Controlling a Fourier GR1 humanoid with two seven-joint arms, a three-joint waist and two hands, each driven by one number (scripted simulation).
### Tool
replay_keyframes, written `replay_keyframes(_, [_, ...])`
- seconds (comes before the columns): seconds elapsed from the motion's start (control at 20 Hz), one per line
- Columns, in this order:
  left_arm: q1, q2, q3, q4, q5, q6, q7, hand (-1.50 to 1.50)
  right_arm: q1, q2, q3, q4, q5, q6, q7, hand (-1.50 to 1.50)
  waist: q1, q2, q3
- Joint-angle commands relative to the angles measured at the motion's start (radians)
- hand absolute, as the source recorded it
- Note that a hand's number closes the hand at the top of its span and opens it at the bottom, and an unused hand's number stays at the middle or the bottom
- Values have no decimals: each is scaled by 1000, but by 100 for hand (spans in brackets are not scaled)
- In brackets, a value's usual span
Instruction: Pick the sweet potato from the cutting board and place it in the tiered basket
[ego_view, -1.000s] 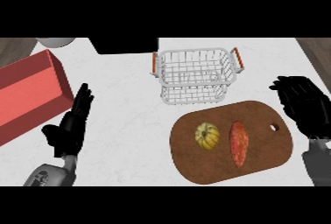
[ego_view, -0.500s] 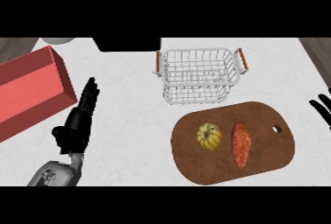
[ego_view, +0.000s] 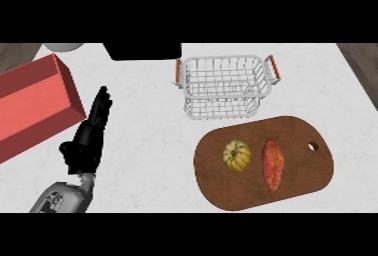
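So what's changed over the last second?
The right hand slid off to the right and out of view, and it took hold of nothing. The left hand stays open beside the red box, nudged slightly forward. Sweet potato, squash, board and basket are unmoved.

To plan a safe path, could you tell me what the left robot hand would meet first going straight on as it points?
Probably the black object at the back; the left robot hand points just past the red box, though heights are unclear.
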Motion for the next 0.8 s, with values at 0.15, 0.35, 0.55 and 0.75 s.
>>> replay_keyframes(0.15, [-35, -9, -18, -30, -30, 21, 68, 0, -5, -79, 8, -303, 340, -70, 27, -150, 12, 1, 0])
replay_keyframes(0.35, [2, -20, -25, -29, -55, 12, 24, 0, 76, -33, 44, -451, 406, -101, 114, -150, 15, 3, -1])
replay_keyframes(0.55, [-6, -73, -22, 16, -81, 8, 16, 0, 27, 55, 144, -455, 504, -117, 167, -150, 29, 9, 0])
replay_keyframes(0.75, [-26, -62, 14, -9, -91, -31, 58, 0, 31, 110, 166, -616, 438, -138, 364, -150, 24, 7, -1])
